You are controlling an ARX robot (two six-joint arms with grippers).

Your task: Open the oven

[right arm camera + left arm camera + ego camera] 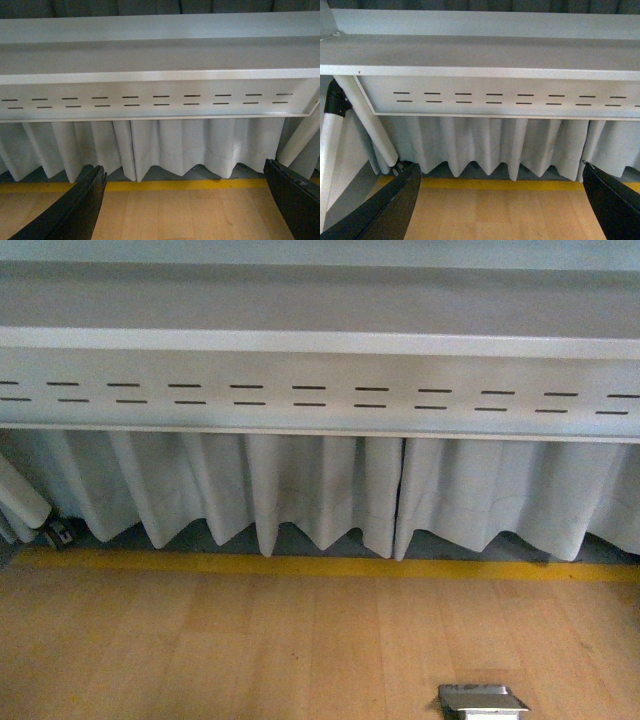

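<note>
The front view is catching a shiny metal floor plate (483, 700) set into the near right of the wooden floor (250, 640), and neither wrist view is showing it. The left wrist view is picking up a white round leg (367, 120) slanting down from a black joint (337, 102). The right wrist view is showing a pale leg (300, 137) of its own. The oven isn't showing in any view.

Both arms are hanging low and pointing level at the pleated white curtain (320, 490). The left pincer (499, 170) is standing spread wide, its curved black fingers (390, 205) gripping nothing, and the right pincer (185, 167) is spread just the same.

A smooth grey metal beam (320, 380), punched with two rows of short slots, is running across above the curtain. A yellow stripe (300, 565) is edging the far side of the floor.
</note>
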